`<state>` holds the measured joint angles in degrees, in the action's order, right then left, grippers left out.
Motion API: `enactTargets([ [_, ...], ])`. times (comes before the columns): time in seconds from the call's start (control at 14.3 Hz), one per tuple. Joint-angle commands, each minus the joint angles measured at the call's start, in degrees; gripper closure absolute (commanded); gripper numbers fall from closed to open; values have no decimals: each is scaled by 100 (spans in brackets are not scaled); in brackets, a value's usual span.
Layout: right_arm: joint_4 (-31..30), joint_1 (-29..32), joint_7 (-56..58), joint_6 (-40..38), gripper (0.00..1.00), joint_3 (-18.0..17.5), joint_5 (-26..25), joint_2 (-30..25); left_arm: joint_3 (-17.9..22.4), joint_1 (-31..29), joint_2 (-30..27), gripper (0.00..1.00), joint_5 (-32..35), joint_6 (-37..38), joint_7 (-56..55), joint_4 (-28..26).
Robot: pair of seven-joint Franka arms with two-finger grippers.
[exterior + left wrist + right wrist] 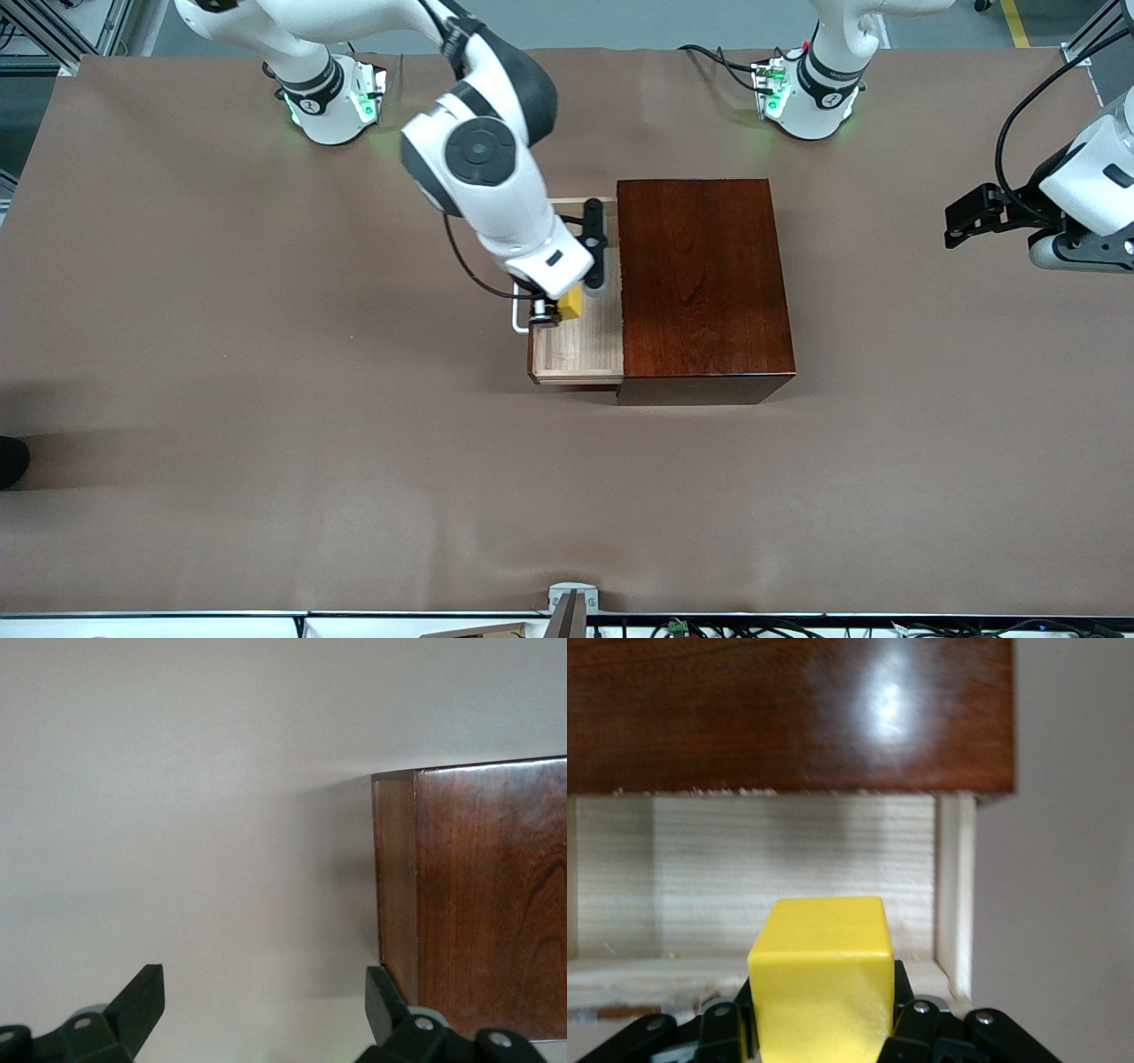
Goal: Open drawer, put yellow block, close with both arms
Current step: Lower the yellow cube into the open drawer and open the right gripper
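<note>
Yellow block [822,979] was pinched in my right gripper [556,309] over the pulled-out drawer [589,350]. My left gripper [264,1014] waited, fingers spread, beside the box [700,283] toward the left arm's end.

Legible text, labels, brands, numbers, signs: none readable on any surface in the three views.

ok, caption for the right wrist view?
Right claw holds the yellow block over the open drawer of the dark wooden box.
</note>
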<state>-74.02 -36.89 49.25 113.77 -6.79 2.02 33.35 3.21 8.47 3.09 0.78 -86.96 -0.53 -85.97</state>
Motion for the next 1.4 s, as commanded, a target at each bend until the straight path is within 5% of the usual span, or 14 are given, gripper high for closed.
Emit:
enactTargets([
  [0.0,353,-195,85,-57,100,81,-17,356,100,40,-169,0,-130,-58,-280,-183],
  [0.7,177,-521,59,-48,100,99,-351,795,83,-13,-116,0,-130,-58,-289,-139],
  [0.77,177,-539,50,-48,93,99,-351,839,83,-13,-107,0,-130,-58,-281,-139],
  [0.84,168,-565,50,-48,70,107,-360,857,74,-13,-99,0,-130,-58,-289,-139],
  [0.91,168,-574,50,-48,26,108,-395,849,74,5,-81,0,-130,-58,-289,-131],
  [0.98,168,-565,58,-48,0,108,-421,848,65,14,-72,0,-130,-58,-289,-122],
  [1.33,212,-574,15,-92,0,116,-553,717,39,40,-63,0,-130,-58,-289,-122],
])
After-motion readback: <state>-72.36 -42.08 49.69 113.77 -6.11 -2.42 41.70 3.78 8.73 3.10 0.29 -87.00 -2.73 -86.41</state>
